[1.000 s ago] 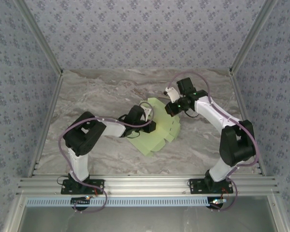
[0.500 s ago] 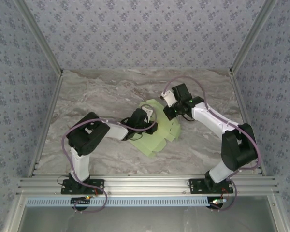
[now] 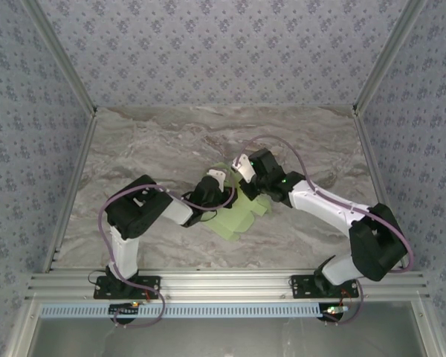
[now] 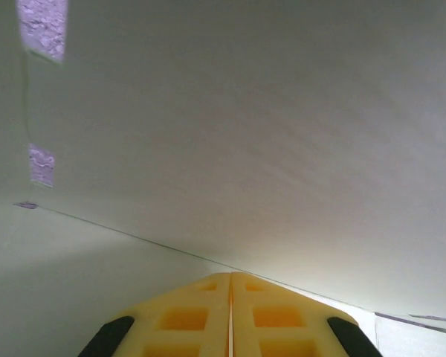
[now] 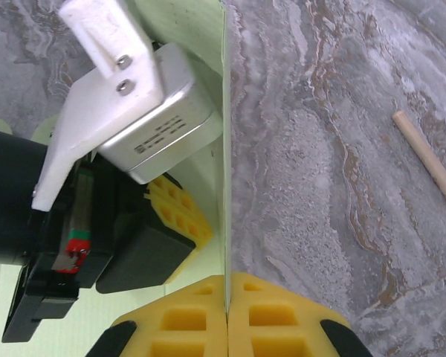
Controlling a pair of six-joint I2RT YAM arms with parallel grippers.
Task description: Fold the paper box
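left pincer (image 4: 230,281) — pads together, close before the paper box (image 3: 234,222) | right pincer (image 5: 227,286) — you see it clamped on the box edge | box: frame centre, on table (image 3: 149,149)

Place: I'm running a lab-style robot cell.
Upper frame: floral-patterned panels (image 3: 208,52) wall me in.
Centre: marble-look tabletop (image 3: 149,141).
Bottom edge: aluminium rail (image 3: 223,282), slotted, industrial.
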